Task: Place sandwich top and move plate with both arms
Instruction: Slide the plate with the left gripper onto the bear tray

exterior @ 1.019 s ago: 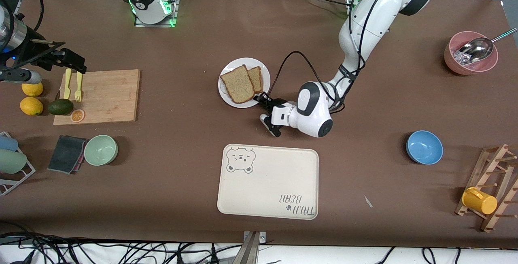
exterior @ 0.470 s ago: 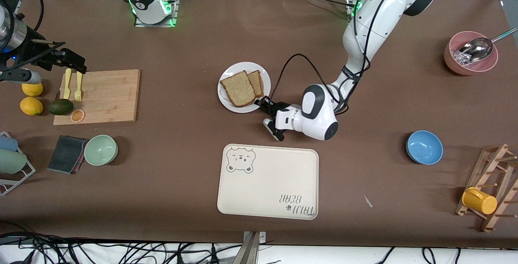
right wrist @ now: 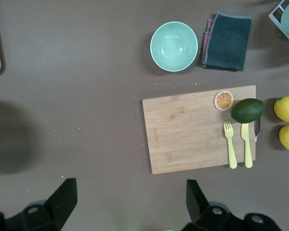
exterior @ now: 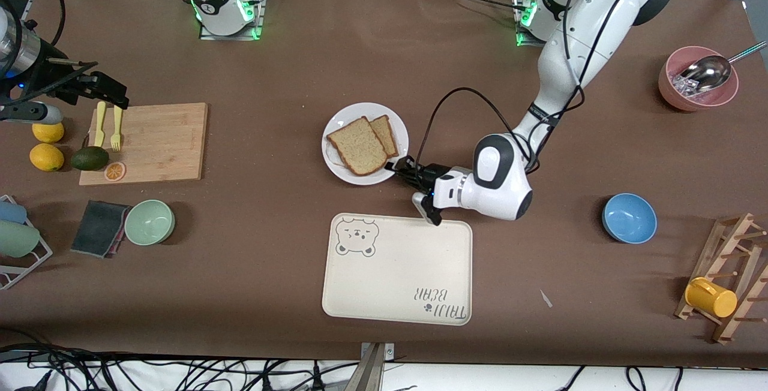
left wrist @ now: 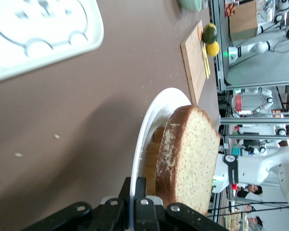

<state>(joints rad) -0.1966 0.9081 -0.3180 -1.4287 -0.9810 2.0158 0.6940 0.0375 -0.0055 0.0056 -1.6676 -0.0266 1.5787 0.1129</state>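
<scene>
The left gripper (exterior: 401,169) is pinched shut on the plate (exterior: 342,170) rim, bread (exterior: 357,146) riding on top, near the tray (exterior: 396,271). Right gripper (right wrist: 130,202) waits, wide open and empty, above the cutting board (right wrist: 192,130). One-sided grip, so a tilt could slide the bread off.

left gripper (exterior: 397,169): low, fingers clamped | right gripper (right wrist: 130,202): raised, waiting, fingers spread wide

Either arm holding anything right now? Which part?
The left gripper is shut on the rim of the plate, at the edge toward the left arm's end of the table. The right gripper is open and holds nothing.
</scene>
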